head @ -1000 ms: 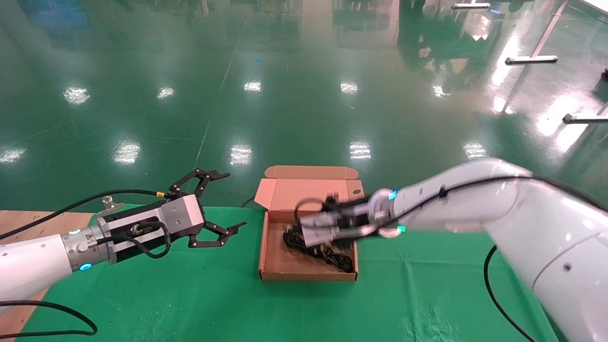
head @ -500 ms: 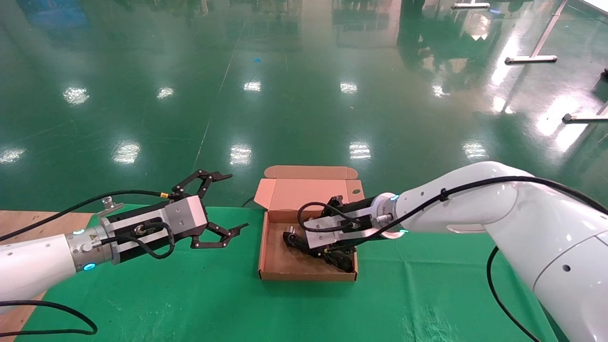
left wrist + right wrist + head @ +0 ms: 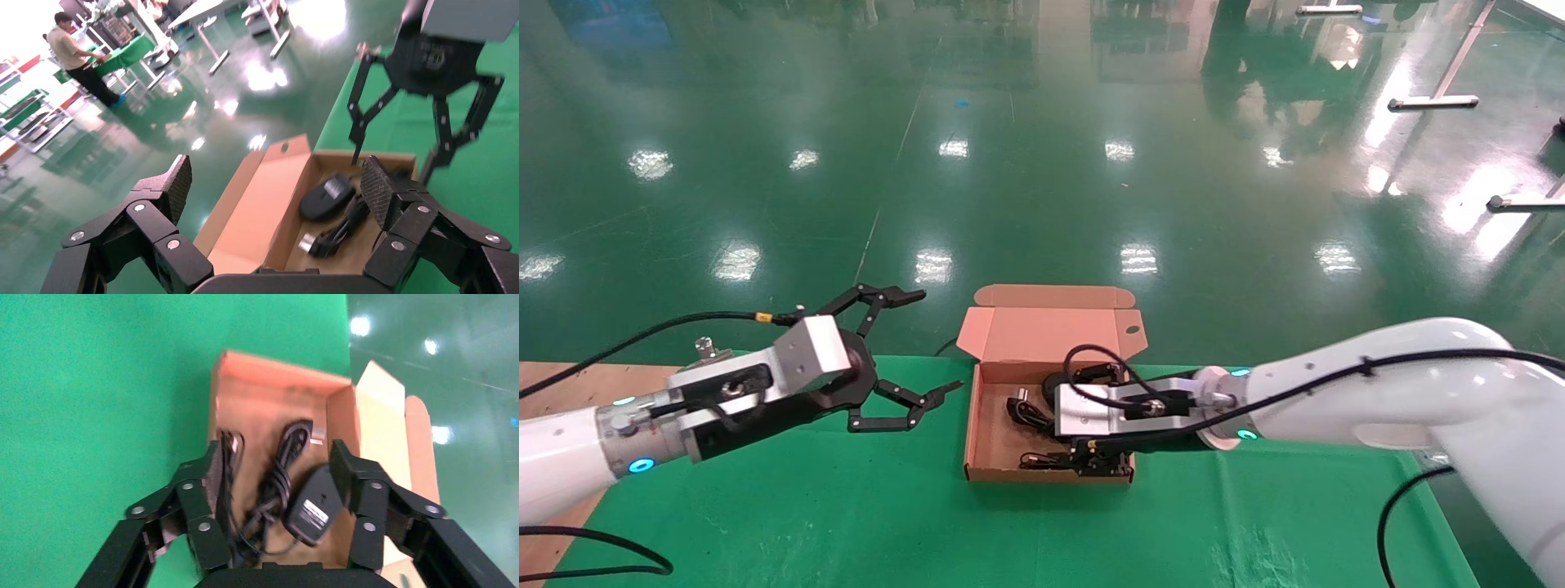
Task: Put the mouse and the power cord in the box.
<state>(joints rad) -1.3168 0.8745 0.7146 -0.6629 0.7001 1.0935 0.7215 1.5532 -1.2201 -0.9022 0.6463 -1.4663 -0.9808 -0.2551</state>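
Right gripper (image 3: pixel 278 478) is hovering spread over the box (image 3: pixel 986 441), floppy power cord (image 3: pixel 278 471) and black mouse (image 3: pixel 313 505) inside; left gripper (image 3: pixel 915 347) idling spread beside.

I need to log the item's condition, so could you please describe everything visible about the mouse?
The mouse is small, black and oval, seemingly smooth plastic, with a pale grey label patch. It lies flat on the floor of the open cardboard box, near the hinged lid, beside the coiled power cord. The right gripper hangs above it, jaws open, not holding it.
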